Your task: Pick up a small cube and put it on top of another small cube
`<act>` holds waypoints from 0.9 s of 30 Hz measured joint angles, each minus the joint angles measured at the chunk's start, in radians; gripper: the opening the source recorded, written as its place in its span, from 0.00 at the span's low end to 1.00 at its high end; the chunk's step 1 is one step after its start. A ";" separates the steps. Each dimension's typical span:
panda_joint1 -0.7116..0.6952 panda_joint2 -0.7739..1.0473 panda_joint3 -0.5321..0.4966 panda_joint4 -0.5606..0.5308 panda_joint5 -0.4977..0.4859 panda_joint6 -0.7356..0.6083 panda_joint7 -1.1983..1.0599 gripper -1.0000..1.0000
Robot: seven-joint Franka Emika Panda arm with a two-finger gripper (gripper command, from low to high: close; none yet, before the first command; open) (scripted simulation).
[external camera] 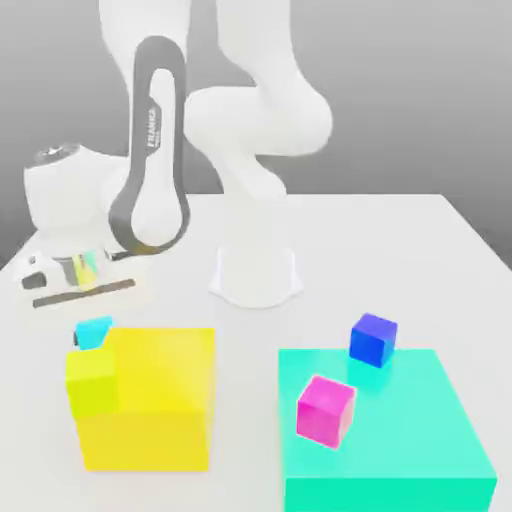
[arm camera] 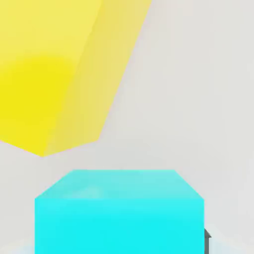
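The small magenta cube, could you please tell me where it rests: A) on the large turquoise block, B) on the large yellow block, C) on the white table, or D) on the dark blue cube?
A: the small magenta cube sits on the large turquoise block.

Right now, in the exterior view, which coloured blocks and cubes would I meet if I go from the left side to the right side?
Small cyan cube → yellow-green cube → large yellow block → large turquoise block → magenta cube → dark blue cube. The last two sit on the large turquoise block.

Bright even light, soft shadows, slight blur
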 joint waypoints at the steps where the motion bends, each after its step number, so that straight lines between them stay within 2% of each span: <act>1: 0.005 -0.011 -0.012 -0.003 -0.029 -0.004 0.021 0.00; 8: -0.002 -0.089 -0.059 -0.033 -0.244 -0.022 0.179 0.00; 14: -0.056 -0.157 -0.043 -0.065 -0.423 -0.025 0.311 0.00; 17: -0.124 -0.113 -0.072 0.006 -0.494 -0.075 0.297 0.00; 19: -0.183 -0.097 -0.043 0.074 -0.483 -0.130 0.233 0.00; 23: -0.301 -0.108 0.091 0.166 -0.438 -0.218 0.124 0.00; 25: -0.227 -0.119 0.156 0.209 -0.410 -0.262 0.068 0.00; 27: -0.093 -0.128 0.217 0.268 -0.366 -0.322 -0.009 0.00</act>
